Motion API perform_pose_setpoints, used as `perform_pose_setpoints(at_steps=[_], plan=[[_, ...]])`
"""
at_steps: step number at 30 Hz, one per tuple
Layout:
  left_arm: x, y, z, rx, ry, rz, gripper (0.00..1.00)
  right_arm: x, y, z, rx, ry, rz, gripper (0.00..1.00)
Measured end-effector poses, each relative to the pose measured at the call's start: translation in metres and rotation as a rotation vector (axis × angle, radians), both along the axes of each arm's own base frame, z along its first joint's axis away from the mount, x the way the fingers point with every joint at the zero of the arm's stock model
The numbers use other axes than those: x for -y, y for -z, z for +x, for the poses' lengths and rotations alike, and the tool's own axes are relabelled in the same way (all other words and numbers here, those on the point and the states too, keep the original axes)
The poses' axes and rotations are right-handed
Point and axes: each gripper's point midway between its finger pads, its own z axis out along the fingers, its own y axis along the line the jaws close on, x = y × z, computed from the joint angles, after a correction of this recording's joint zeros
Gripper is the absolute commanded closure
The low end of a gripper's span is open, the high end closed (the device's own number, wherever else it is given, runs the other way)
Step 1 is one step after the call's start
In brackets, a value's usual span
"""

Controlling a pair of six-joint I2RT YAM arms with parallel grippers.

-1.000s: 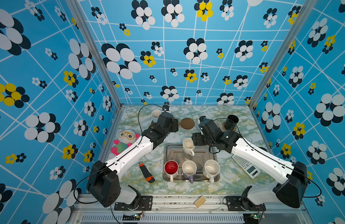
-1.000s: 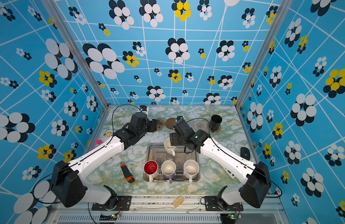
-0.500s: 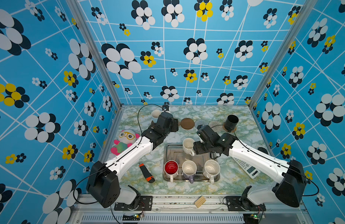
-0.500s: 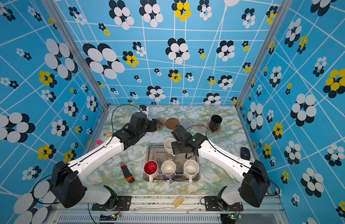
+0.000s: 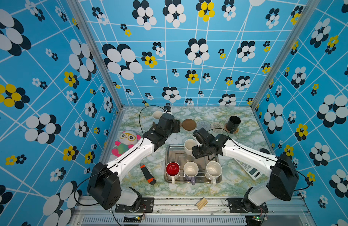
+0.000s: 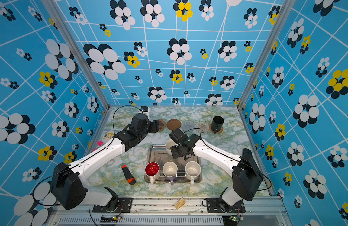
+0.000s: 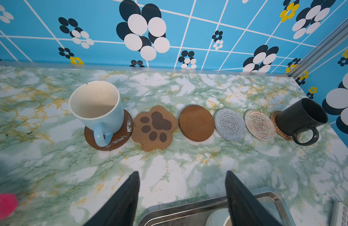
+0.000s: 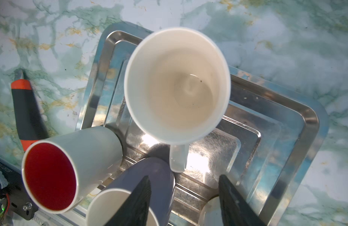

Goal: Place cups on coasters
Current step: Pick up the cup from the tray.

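1. The right hand (image 8: 184, 177) hung over the steel tray (image 8: 296, 125) with its fingers apart and nothing clamped. The handle of a cream-white mug (image 8: 177, 84) pointed at the gap between them, so I judge it was lined up for a handle grasp not yet made.
2. In both top views that mug stood upright at the tray's upper edge, near the centre of the frame.
3. Along the tray's lower edge in a top view stood the red-inside mug (image 5: 172, 169), the lavender mug (image 5: 190, 171) and a second cream mug (image 5: 213, 170). Their handles all pointed toward the bottom of the frame (probably set that way for easy reach).
4. The left hand (image 7: 182, 173) was open and empty above the bare bench (image 7: 188, 156), facing the coaster row. It was likely held clear so the tray was free for the other arm.
5. The light blue mug (image 7: 97, 103) sat on a dark brown disc (image 7: 118, 140), off-centre. The black mug (image 7: 300, 117) sat on the rattan coaster (image 7: 275, 117). These two were at the ends of the row.
6. Between them lay the paw coaster (image 7: 153, 129), the second brown disc (image 7: 196, 123), the grey woven mat (image 7: 230, 124) and the whitish woven mat (image 7: 260, 125). All four were empty, one for each mug on the tray.
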Motion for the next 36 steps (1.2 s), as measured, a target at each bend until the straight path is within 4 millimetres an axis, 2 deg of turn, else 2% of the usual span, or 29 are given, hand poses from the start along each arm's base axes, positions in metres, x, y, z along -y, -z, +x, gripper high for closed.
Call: perform_pose_setpoints(at_steps=[8,22,36], plan=[[0.001,0.0,0.0,0.0,0.006,-0.004,0.3,-0.002,0.018,0.0,-0.033,-0.022,-0.036,0.45],[0.003,0.006,0.001,-0.015,0.01,0.003,0.3,-0.011,0.038,0.006,-0.048,-0.047,-0.053,0.51],[0.004,0.007,0.001,-0.016,0.013,0.002,0.29,-0.016,0.039,0.013,-0.038,-0.047,-0.052,0.56]])
